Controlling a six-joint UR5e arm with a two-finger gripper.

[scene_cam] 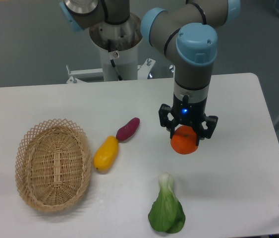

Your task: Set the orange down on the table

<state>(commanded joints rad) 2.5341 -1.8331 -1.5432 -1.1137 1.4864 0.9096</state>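
The orange (184, 142) is a small round orange-red fruit over the middle right of the white table (238, 163). My gripper (186, 135) points straight down over it, and its black fingers sit on either side of the fruit's upper half. The fingers hide the top of the orange. The orange is held well above the tabletop.
A green leafy vegetable (167, 210) lies near the front edge, below the orange. A yellow mango-like fruit (105, 153) and a purple sweet potato (128, 129) lie left of the gripper. An oval wicker basket (53, 165) stands at the left. The arm's base (114, 44) is at the back.
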